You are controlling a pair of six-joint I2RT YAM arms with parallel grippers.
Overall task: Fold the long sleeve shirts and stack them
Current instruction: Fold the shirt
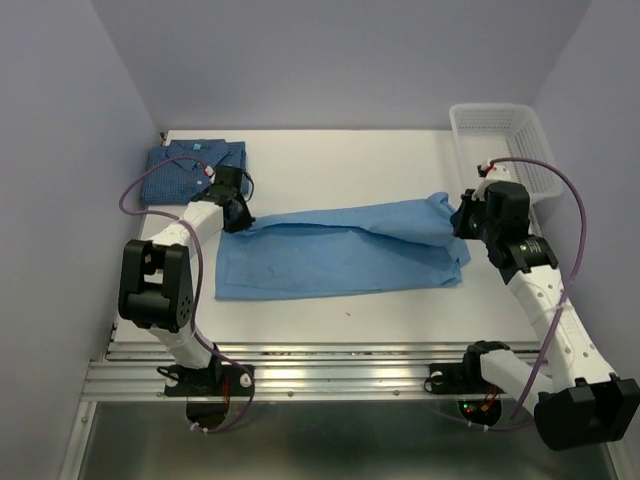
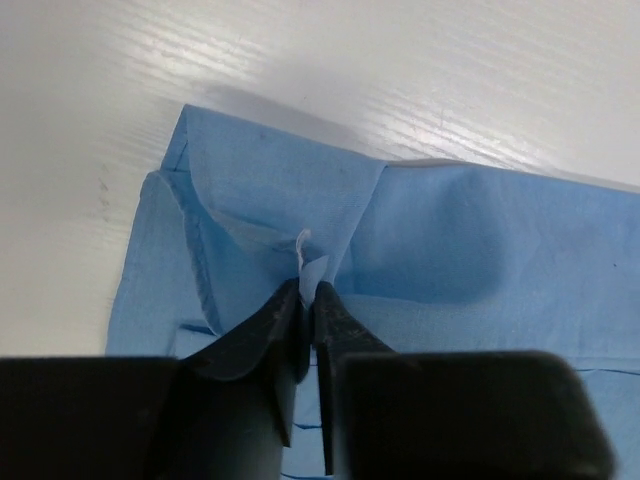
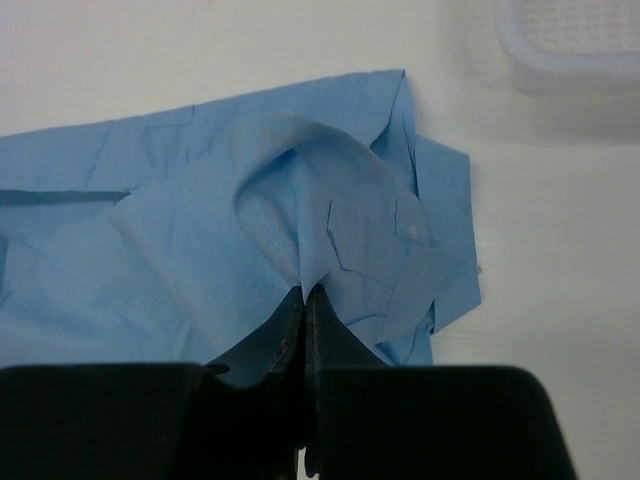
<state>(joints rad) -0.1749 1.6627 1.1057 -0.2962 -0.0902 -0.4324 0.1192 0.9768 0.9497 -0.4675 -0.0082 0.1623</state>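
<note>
Two shirts lie on your tabletop (image 1: 330, 160). The darker checked shirt (image 1: 185, 170) sits folded at 10 o'clock, close to the far-left corner. The sky-blue shirt (image 1: 340, 255) stretches as a long band through the middle, from 9 o'clock to 3 o'clock.

Your left end effector (image 1: 238, 218) is at the band's far-left corner, with its jaws drawn nearly together on a pinch of blue cloth and a small white tag showing at the tips. It sits just beside the checked shirt's near-right corner, so you have little room at 10 o'clock.

Your right end effector (image 1: 466, 220) is clamped tight on the band's far-right end, where the cloth tents up to the tips beside a cuff with a button.

A raised fold runs along the band's far edge between the two grips. The near edge lies flat, roughly parallel to the tabletop's near edge, with a bare strip at 6 o'clock.

Your widest open room is at 12 o'clock, between the checked shirt and the white mesh basket (image 1: 520, 150). The basket stands at 2 o'clock, apart from the cloth, with bare tabletop between them.
</note>
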